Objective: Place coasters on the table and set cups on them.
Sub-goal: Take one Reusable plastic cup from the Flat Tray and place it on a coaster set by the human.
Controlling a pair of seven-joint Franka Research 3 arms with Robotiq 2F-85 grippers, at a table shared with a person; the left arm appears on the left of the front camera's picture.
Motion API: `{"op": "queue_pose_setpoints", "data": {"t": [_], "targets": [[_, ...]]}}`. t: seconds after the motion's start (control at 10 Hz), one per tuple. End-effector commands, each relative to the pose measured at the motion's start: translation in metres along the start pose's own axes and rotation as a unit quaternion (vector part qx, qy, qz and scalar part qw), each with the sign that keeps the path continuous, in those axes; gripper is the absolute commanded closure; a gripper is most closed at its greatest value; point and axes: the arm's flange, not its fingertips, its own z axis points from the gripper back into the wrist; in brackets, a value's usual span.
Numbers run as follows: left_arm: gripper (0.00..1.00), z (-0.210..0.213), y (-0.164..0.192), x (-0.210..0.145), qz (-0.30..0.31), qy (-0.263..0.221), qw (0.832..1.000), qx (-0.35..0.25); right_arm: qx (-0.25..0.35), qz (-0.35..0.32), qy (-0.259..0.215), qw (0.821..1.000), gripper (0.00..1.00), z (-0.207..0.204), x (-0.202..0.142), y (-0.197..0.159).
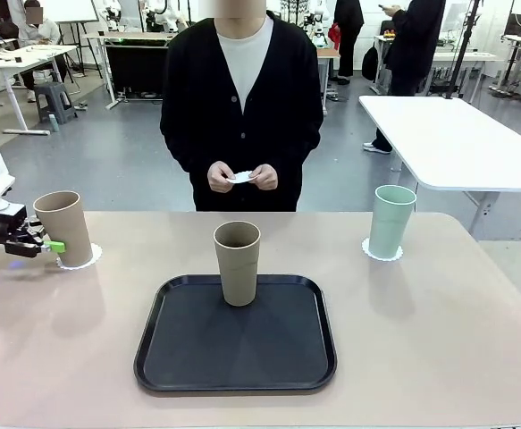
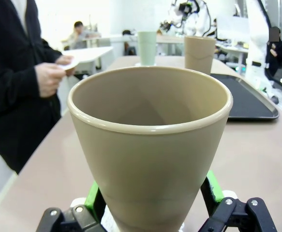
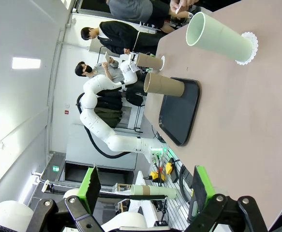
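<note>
Coasters: 1st coaster (image 1: 83,260) lies on the table (image 1: 439,340) at far L, w/ a beige cup (image 1: 63,228) standing on it. 2nd coaster (image 1: 382,254) sits toward the far R, under the mint cup (image 1: 390,219). 3rd coaster (image 1: 242,177) is off the table, pinched between the person's hands (image 1: 221,176) at the far side. A 2nd beige cup (image 1: 237,261) stands upright on the far-middle part of the black tray (image 1: 269,344), centre of table. The left gripper (image 1: 53,244) comes in low from the L edge. In its wrist view the green pads (image 2: 96,192) lie against both sides of the beige cup's lower body, so it's clamped on it. The right gripper (image 3: 144,188) is well apart from the mint cup, fingers spread wide, nothing betw them.
</note>
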Motion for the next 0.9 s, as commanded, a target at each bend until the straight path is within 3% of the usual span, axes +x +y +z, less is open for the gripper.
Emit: {"op": "queue_pose_setpoints", "data": {"t": [0.0, 0.8], "targets": [[0.0, 0.007, 0.002, -0.001, -0.011, 0.0, 1.0, -0.014, -0.002, 0.0, 0.001, 1.0, 0.0, 0.0, 0.0, 0.002], [0.0, 0.02, 0.001, -0.004, 0.009, 0.033, 0.998, -0.056, -0.002, 0.0, 0.001, 1.0, 0.0, 0.0, 0.0, 0.002]]}}
